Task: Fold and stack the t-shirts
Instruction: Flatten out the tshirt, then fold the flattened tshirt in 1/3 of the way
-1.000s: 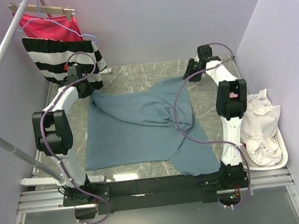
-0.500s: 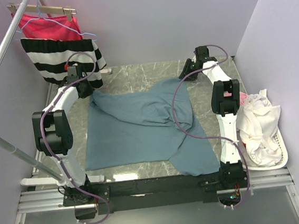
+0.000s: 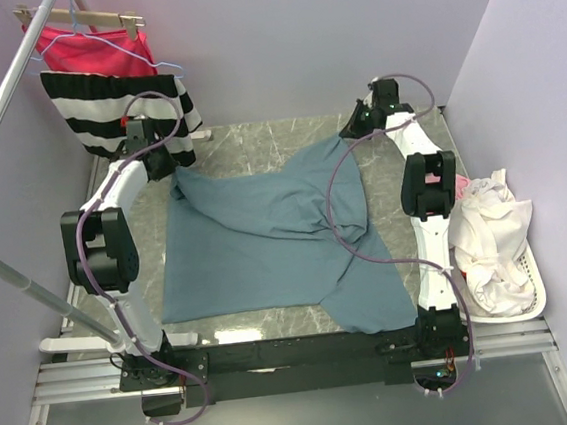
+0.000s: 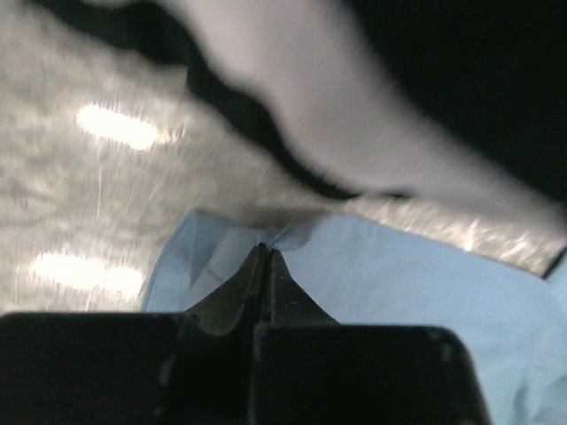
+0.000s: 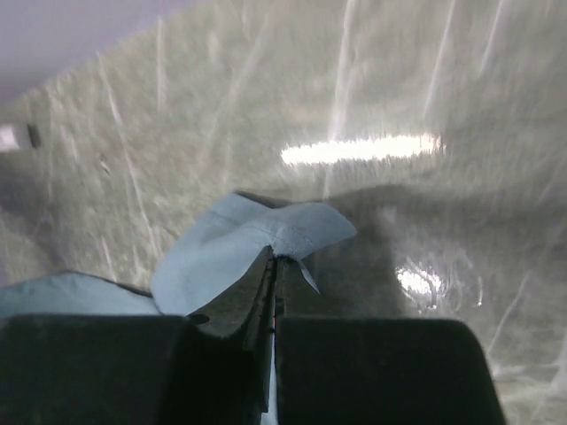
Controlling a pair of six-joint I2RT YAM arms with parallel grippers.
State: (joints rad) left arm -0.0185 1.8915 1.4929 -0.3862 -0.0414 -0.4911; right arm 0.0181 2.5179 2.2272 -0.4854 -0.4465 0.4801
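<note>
From the top camera, the large dusty slate-blue cloth t-shirt (image 3: 266,234) lies rumpled across the middle of the grey marble-patterned counter (image 3: 256,140), its near hem spilling toward the counter's near edge. The left tool (image 3: 171,175) pinches the shirt at the counter's far-left corner, right under the hanging black-and-white striped garment (image 3: 112,103). The right tool (image 3: 354,129) grips the shirt by the counter's far-right corner. Over the last second the right tool has drawn back toward the counter's far edge, pulling its cloth corner out into a taut point. The left tool has stayed in place. I judge this to be the spreading step: the far edge is being stretched flat before any fold, and heavy diagonal creases remain mid-counter.

In the left wrist view, the left tool (image 4: 266,252) has its 2 fingers pressed together on a small ridge of the shirt (image 4: 399,274), with the blurred stripes (image 4: 292,97) above and the counter (image 4: 89,177) beside.

In the right wrist view, the right tool (image 5: 273,257) is likewise clamped tight on a curled flap of the shirt (image 5: 257,230), lifted a little off the glossy counter (image 5: 399,106).
</note>
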